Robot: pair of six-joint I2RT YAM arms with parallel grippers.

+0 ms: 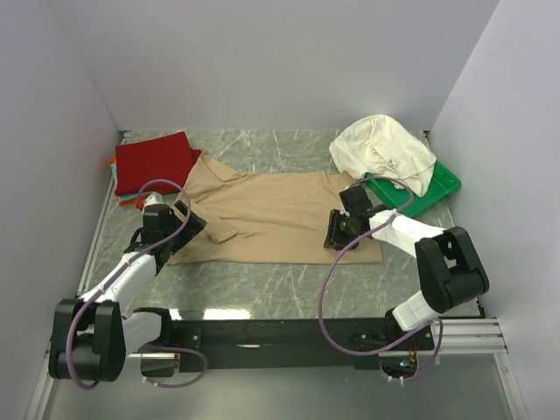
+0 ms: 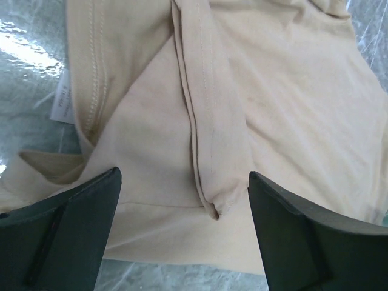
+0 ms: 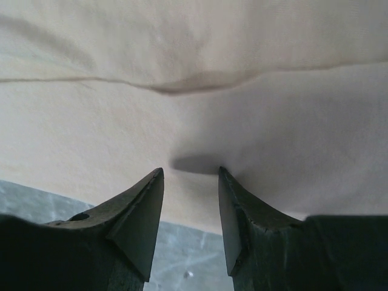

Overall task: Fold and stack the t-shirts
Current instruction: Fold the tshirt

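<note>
A tan-beige t-shirt [image 1: 271, 210] lies spread flat across the middle of the table. My left gripper [image 1: 194, 226] hovers wide open over its left side, where a folded sleeve seam [image 2: 203, 182] sits between the jaws [image 2: 183, 176]. My right gripper [image 1: 336, 234] is at the shirt's near right hem. Its jaws [image 3: 191, 171] stand a finger-width apart, tips on the tan cloth [image 3: 194, 109], with a small pucker between them. A folded deep red t-shirt [image 1: 156, 162] lies at the back left on thin orange cloth [image 1: 129, 201]. A cream-white t-shirt [image 1: 383, 149] is heaped at the back right.
The green plastic tray [image 1: 442, 184] sits under the cream heap at the back right corner. White walls close in the table on the left, back and right. A white care label [image 2: 60, 103] shows at the tan shirt's edge. Marbled tabletop [image 1: 262, 284] lies in front of the shirt.
</note>
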